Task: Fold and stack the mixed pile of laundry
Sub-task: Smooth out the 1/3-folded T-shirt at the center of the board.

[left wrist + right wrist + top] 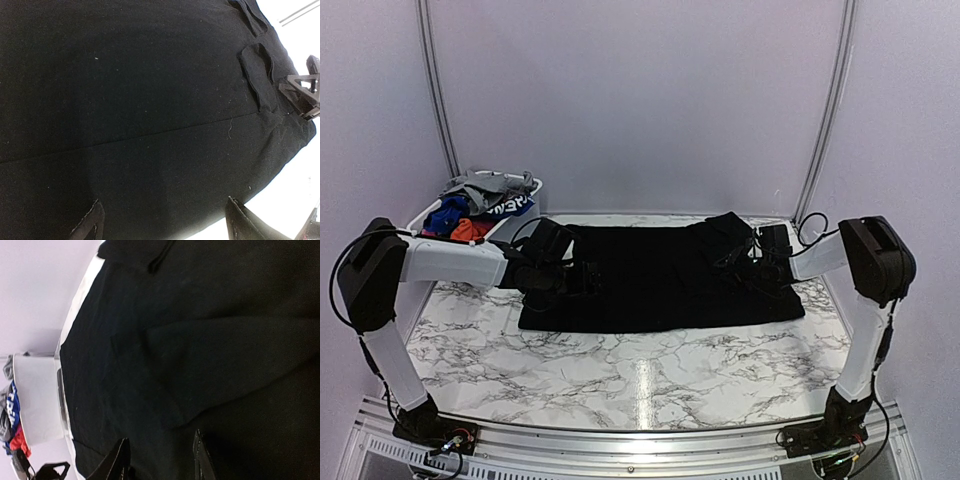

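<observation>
Two pairs of fingers, both released. The left gripper is spread wide with nothing between its tips and black cloth directly beneath them. The right gripper is parted less and also grasps nothing, over the same cloth. The black garment lies flat and mostly smooth on the marble table, its long axis running from one gripper to the other. Behind the left fingers, a white basket holds the remaining laundry pile of grey, blue and orange-red pieces.
</observation>
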Controlling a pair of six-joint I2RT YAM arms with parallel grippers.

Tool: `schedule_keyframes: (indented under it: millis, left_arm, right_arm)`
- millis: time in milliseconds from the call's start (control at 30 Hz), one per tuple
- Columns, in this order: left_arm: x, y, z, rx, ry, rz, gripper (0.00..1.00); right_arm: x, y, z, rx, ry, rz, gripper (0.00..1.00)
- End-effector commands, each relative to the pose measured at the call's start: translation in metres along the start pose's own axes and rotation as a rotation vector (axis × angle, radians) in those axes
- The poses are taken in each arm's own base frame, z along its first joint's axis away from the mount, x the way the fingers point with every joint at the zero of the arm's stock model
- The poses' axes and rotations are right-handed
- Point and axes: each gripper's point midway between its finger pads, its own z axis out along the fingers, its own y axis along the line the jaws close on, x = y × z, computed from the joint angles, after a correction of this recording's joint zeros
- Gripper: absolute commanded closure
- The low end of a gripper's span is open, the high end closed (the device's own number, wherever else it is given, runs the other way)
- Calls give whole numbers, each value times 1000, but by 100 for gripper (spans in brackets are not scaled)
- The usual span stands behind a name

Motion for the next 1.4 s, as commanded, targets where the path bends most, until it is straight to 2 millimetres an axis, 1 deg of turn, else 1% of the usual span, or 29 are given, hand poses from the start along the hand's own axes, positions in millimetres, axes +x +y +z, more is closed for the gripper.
schedule_keyframes:
  millis: [0, 200, 267, 400, 433, 567, 733, 867, 967, 1067, 1100, 1167, 1233, 1267, 1300, 1333, 1367]
  left_arm:
    - [-10, -3, -9, 2, -26, -10, 13]
    - [-11, -2, -11, -2, -33, -12, 13]
    - [-10, -1, -11, -4, -32, -13, 13]
    - [-9, -1, -12, -4, -31, -13, 13]
    - [-10, -1, -12, -5, -32, -12, 13]
    - [-11, -1, -13, -6, -38, -9, 13]
    - [-11, 1, -14, -11, -39, -10, 13]
    - [-11, 2, -14, -14, -40, -12, 13]
    - [-10, 3, -13, -18, -36, -14, 13]
    - [-8, 5, -12, -21, -33, -15, 13]
    - [-8, 6, -13, -23, -31, -15, 12]
    - [-10, 12, -14, -53, -43, -22, 11]
    - [-10, 17, -16, -65, -47, -31, 9]
    - [-8, 20, -17, -73, -43, -33, 7]
    - [-8, 23, -18, -80, -38, -35, 4]
    - [-7, 26, -20, -91, -33, -34, 1]
    - [-6, 30, -21, -103, -24, -30, 1]
  right_arm:
    - [-19, -3, 10, 17, -77, 41, 61]
    - [-29, -15, 12, 84, -128, 44, 64]
    - [-31, -16, 14, 84, -139, 52, 67]
    - [-31, -17, 22, 62, -133, 78, 69]
    - [-31, -17, 23, 56, -135, 84, 71]
    - [-34, -9, 27, 9, -132, 104, 84]
    - [-51, 19, 18, -113, -188, 129, 100]
    - [-69, 28, 12, -190, -240, 158, 100]
    - [-78, 28, 13, -228, -257, 184, 100]
    - [-87, 23, 15, -237, -270, 207, 78]
    - [-92, 23, 14, -239, -280, 208, 73]
    - [-102, 22, 7, -227, -313, 195, 71]
    - [-118, 20, -6, -206, -361, 170, 68]
    - [-127, 19, -15, -190, -379, 152, 66]
    - [-132, 21, -21, -179, -378, 125, 64]
    - [-138, 23, -28, -169, -378, 93, 61]
    - [-141, 26, -35, -147, -380, 50, 55]
